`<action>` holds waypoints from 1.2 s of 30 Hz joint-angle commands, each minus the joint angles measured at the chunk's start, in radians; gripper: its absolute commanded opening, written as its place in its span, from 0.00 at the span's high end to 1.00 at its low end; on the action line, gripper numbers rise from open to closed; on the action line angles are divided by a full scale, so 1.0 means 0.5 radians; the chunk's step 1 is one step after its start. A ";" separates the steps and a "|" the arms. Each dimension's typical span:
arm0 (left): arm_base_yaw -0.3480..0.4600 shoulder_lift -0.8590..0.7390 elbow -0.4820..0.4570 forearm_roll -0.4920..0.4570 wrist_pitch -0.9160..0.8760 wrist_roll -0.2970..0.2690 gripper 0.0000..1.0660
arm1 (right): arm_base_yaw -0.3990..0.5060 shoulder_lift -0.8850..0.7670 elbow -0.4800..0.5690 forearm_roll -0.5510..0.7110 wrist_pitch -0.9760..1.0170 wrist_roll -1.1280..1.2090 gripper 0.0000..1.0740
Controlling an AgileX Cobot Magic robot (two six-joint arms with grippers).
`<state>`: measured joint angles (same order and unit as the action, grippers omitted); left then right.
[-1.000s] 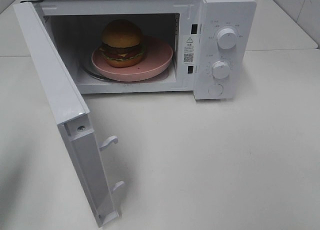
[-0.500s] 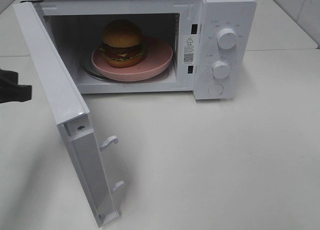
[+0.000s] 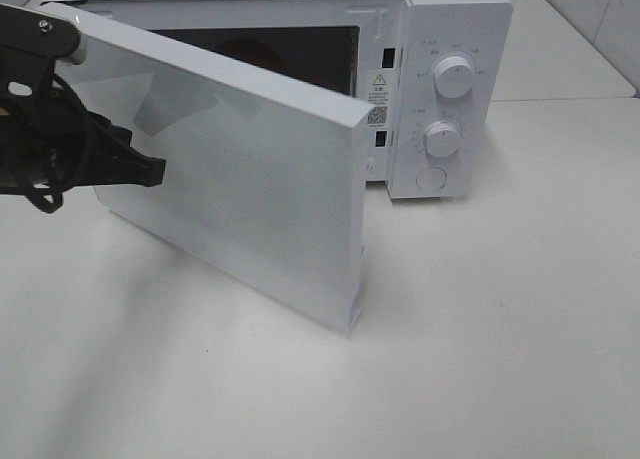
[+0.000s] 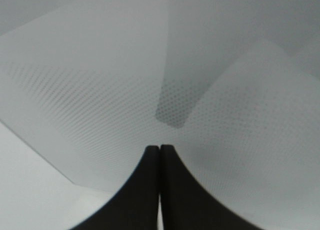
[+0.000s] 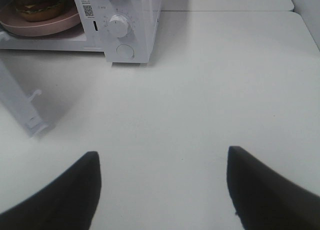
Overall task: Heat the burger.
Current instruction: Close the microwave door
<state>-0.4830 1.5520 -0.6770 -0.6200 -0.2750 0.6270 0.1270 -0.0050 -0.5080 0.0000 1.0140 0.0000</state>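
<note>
Left end effector, fingers together, sits at the outer face of the half-closed door at frame left, the burger lying straight beyond it inside the microwave; the right end effector hangs spread over the tabletop, well apart.

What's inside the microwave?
The burger sits on a pink plate inside the microwave. From the high camera, the half-closed door mostly hides them.
</note>
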 commanded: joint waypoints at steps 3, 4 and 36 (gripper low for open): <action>-0.016 0.126 -0.138 0.056 -0.032 -0.016 1.00 | 0.006 -0.050 0.004 -0.018 -0.026 0.000 0.35; -0.020 0.162 -0.182 0.058 -0.036 -0.016 1.00 | 0.006 -0.050 0.004 -0.018 -0.026 0.000 0.35; -0.242 0.746 -1.046 0.058 0.122 -0.016 1.00 | 0.006 -0.050 0.004 -0.018 -0.026 0.000 0.35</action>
<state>-0.6180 1.9160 -1.1590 -0.5870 -0.0700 0.6240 0.1270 -0.0050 -0.5080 0.0000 1.0140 0.0000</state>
